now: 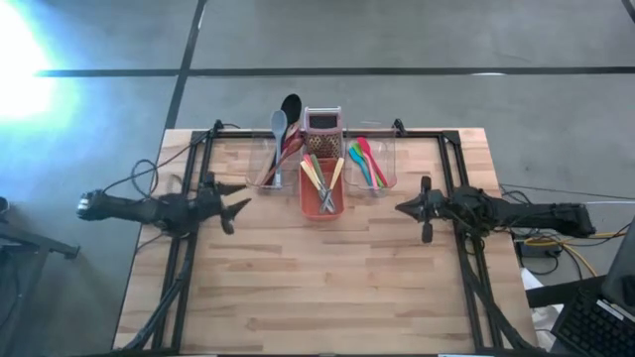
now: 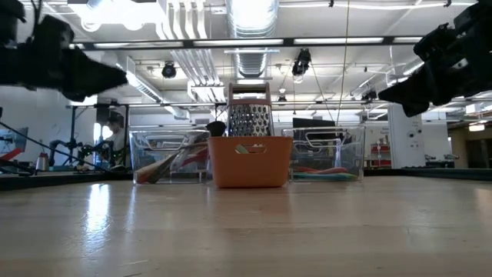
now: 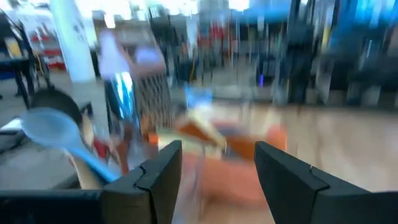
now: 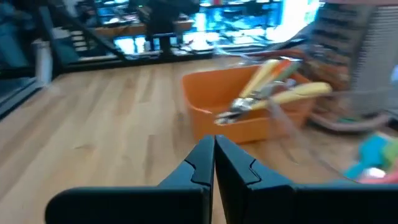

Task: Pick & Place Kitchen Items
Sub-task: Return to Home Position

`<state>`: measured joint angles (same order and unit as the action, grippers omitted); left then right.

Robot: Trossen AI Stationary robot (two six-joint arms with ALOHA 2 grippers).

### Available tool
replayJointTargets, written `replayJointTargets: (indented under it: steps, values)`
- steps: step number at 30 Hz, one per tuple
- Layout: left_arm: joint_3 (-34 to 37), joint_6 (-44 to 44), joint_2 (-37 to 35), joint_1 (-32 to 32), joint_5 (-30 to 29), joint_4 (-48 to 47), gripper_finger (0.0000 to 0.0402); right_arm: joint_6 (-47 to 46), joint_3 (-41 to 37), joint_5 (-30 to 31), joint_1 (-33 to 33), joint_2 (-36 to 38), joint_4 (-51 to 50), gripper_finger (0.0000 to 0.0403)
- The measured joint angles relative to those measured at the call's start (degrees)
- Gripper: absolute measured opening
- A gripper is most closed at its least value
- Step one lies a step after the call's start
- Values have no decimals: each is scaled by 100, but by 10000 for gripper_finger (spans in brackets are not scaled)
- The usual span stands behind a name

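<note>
Hovering at table sides: your left claw half open, empty; right claw pinched closed, empty. Utensils lie in orange tub and clear tubs, midway between claws; neither arm nearer.

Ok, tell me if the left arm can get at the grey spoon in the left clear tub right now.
Probably yes. The left gripper is open above bare table near the left clear tub, and the grey spoon sticks out of it with nothing between.

Yellow-handled knives blurred, lower ends in sight at rim of orange tub.
</note>
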<state>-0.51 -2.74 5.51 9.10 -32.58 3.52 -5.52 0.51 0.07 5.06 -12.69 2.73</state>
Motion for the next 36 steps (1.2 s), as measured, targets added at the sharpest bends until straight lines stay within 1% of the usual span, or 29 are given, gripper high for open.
replayJointTargets:
  steps: [1, 4, 7, 9, 10, 14, 17, 36]
  values:
    - [0, 0, -162, -2, -1, -2, 204, 4, 0, -1, 142, 188, -191, 8]
    - [4, 12, -551, -10, -18, -2, 204, -7, 0, 8, 630, 686, -180, 8]
    - [7, -9, -544, -17, 4, 80, 204, 2, 3, 9, 1128, 1273, -176, 8]
    - [7, -11, -546, -24, 16, 3, 204, -9, 9, 42, 1358, 1269, 218, 8]
    - [7, 0, -546, -26, -28, 11, 204, -6, 0, 170, 1412, 1268, 360, 8]
    - [9, -4, -544, -26, 1, -2, 204, 15, 7, 522, 1422, 1270, 635, 8]
    - [11, -4, -544, -26, -10, -5, 204, 16, 0, 609, 1424, 1271, 582, 8]
    - [15, -4, -452, -26, -8, 71, 204, -7, 0, 598, 1422, 998, 476, 8]
